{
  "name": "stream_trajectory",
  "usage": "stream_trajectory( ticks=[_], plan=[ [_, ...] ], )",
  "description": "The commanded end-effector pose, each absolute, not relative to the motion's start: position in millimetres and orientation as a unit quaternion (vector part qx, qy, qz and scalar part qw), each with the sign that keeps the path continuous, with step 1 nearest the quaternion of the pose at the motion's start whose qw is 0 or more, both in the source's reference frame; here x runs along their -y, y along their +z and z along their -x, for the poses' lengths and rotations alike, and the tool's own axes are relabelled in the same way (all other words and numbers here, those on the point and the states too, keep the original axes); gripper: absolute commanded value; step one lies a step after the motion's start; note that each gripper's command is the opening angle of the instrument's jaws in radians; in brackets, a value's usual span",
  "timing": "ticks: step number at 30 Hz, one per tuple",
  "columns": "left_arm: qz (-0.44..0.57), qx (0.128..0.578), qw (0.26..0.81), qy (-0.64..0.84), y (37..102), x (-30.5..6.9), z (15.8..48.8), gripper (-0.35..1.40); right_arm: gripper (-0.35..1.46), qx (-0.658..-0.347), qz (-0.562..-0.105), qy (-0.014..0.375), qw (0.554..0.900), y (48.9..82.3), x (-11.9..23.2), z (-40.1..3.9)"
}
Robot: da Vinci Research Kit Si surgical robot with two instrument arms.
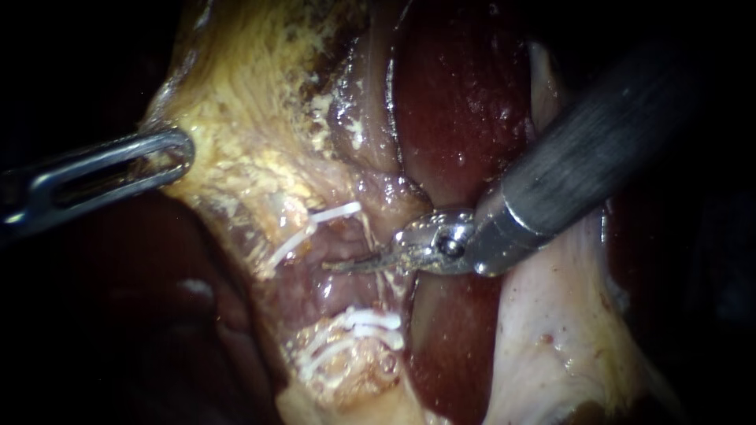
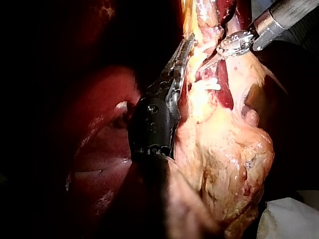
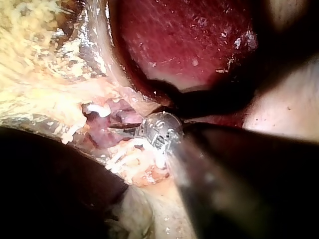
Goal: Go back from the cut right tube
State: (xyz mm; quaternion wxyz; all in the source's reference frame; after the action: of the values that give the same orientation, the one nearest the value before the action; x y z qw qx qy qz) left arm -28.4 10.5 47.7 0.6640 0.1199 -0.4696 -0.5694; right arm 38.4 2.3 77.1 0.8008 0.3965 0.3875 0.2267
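Steel jaws of your R instrument (image 1: 354, 264) lie together, gripping nothing. The tip rests in the gap of the cut tube (image 1: 311, 285), just below centre of the frame. The tube's long axis runs approx. top to bottom, with the upper clips (image 1: 335, 212) above the gap and the lower clips (image 1: 361, 321) below it.

Your shaft comes in from upper right and crosses that axis at a steep angle, jaws pointing left, so the tube sits straight ahead of them. IMO the way out is back along the shaft, toward upper right over the dark red liver (image 1: 465, 102). Clips sit near on both sides, so no swinging up or down.

L instrument (image 1: 169, 155) is at mid-left, well apart, jaws clamped on yellow tissue (image 1: 236, 118).
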Motion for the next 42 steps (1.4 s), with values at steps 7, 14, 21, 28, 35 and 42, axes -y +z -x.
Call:
stream_trajectory(
  ticks=[7,14,21,28,35,42],
  plan=[
    [-0.120,0.470,0.664,-0.569,47.7,-10.6,28.4,-0.35,0.76,-0.390,-0.393,0.230,0.800,76.9,-2.4,-38.7],
    [-0.120,0.470,0.664,-0.569,47.7,-10.6,28.3,-0.35,0.98,-0.395,-0.386,0.224,0.803,76.6,-2.2,-38.4],
    [-0.121,0.470,0.664,-0.569,48.0,-10.7,28.3,-0.35,1.23,-0.445,-0.306,0.121,0.833,74.7,-1.4,-35.9],
    [-0.121,0.470,0.664,-0.569,48.2,-10.8,28.2,-0.35,1.43,-0.487,-0.213,0.060,0.845,73.0,-3.2,-31.9],
    [-0.121,0.470,0.664,-0.568,48.5,-11.0,28.1,-0.35,1.43,-0.510,-0.170,0.036,0.842,70.0,-5.8,-28.4],
    [-0.121,0.470,0.664,-0.569,48.8,-11.1,28.2,-0.35,1.43,-0.517,-0.144,0.024,0.843,67.0,-7.5,-26.6]
  ],
)
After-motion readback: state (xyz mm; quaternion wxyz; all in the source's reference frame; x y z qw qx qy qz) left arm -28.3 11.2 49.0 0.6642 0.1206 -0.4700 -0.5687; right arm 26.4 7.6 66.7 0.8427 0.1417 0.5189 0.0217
